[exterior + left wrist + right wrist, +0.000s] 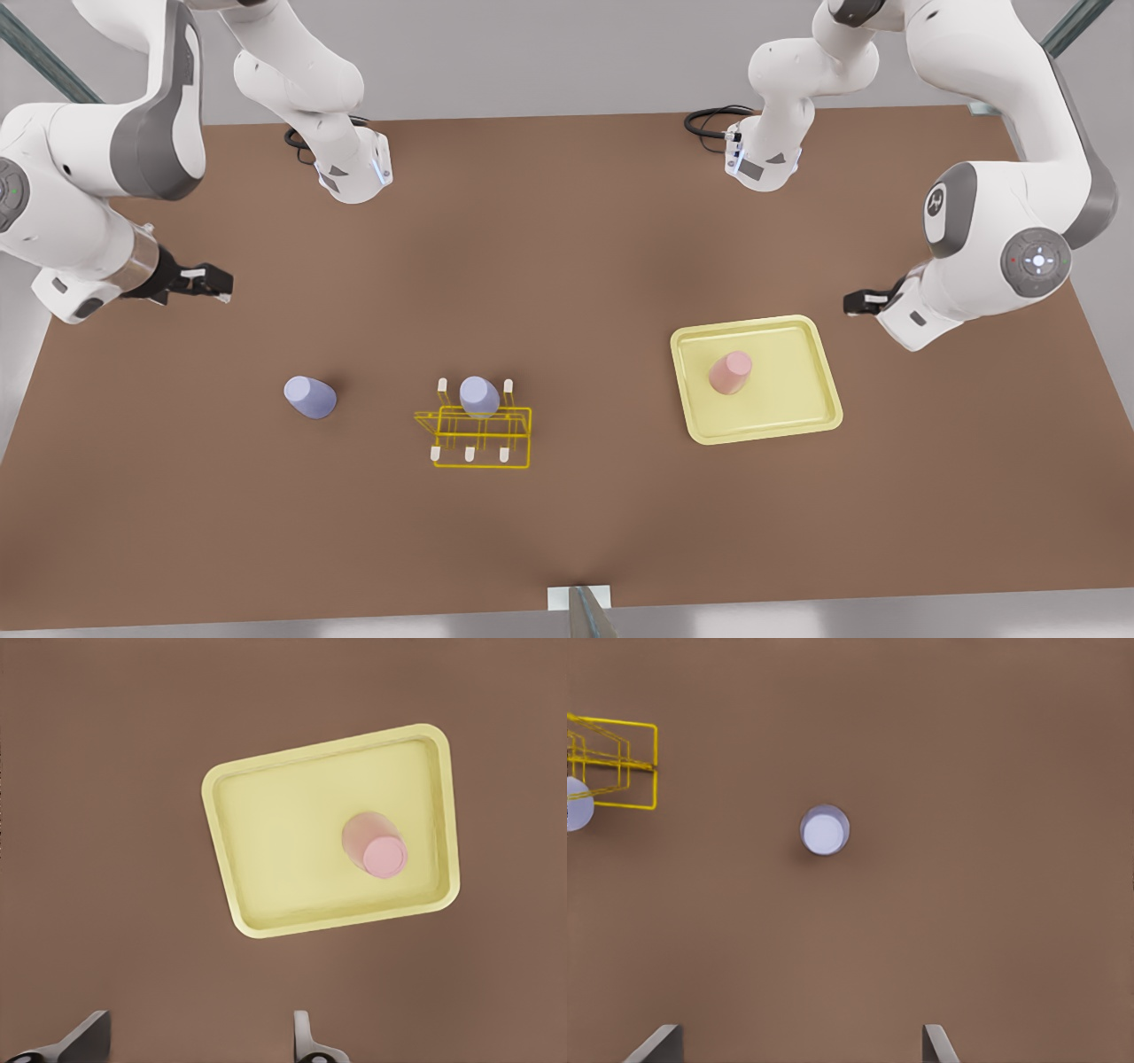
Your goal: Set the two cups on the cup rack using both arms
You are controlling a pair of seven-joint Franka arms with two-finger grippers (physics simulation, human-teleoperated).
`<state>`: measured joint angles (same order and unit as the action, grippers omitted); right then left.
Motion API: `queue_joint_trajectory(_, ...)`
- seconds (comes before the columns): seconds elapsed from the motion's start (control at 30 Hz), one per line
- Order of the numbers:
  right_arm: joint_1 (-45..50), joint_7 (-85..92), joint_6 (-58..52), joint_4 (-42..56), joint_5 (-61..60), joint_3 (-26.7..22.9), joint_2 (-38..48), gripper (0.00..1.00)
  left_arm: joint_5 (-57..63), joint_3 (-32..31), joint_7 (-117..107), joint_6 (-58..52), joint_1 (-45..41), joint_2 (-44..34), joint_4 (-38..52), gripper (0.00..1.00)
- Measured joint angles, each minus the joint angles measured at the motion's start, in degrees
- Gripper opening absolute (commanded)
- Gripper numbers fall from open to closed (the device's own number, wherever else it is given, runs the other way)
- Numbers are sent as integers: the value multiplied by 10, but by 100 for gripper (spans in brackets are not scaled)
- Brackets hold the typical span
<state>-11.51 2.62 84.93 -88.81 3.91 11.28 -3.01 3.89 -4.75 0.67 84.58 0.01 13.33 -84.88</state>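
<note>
A pale pink cup [730, 372] [376, 846] stands upside down on the pale-yellow tray [788, 381] [283, 842]. My left gripper [855, 301] [197, 1045] hovers open beyond the tray at the front view's right, holding nothing. A lavender cup [310, 397] [825, 831] stands upside down on the bare table at the front view's left. My right gripper [217, 283] [799, 1047] hangs open above and behind it, also holding nothing. The yellow wire cup rack [530, 439] [656, 766] sits mid-table, with a second lavender cup [479, 395] [574, 804] on one of its back pegs.
The brown table [567, 230] stretches wide between the arms. Both arm bases [354, 168] [762, 164] stand at the far edge. A small white bracket [580, 598] sits at the near edge.
</note>
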Motion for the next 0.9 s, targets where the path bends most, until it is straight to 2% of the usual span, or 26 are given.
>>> queue_joint_trajectory(0.1, 2, 3, 23, 3, 1, 3, -32, 100, -5, -11, -7, 21, 1, 12, -5, 100)
queue_joint_trajectory(0.2, 14, 4, 75, 9, 2, 6, -159, 100, -11, -23, -20, 101, -47, 36, -129, 100)
queue_joint_trajectory(0.27, 34, 0, 121, 4, 14, 6, -199, 100, -13, -23, -30, 197, -61, 39, -229, 100)
queue_joint_trajectory(0.37, 35, -5, 195, -39, 23, 6, -219, 100, -14, -21, -44, 313, -62, 41, -283, 100)
queue_joint_trajectory(0.63, -9, -16, 389, -262, 28, 5, -156, 100, -53, -21, -75, 445, -102, 49, -304, 100)
queue_joint_trajectory(0.9, -12, -24, 502, -284, 28, 2, -192, 100, -57, 0, -97, 502, -102, 100, -301, 100)
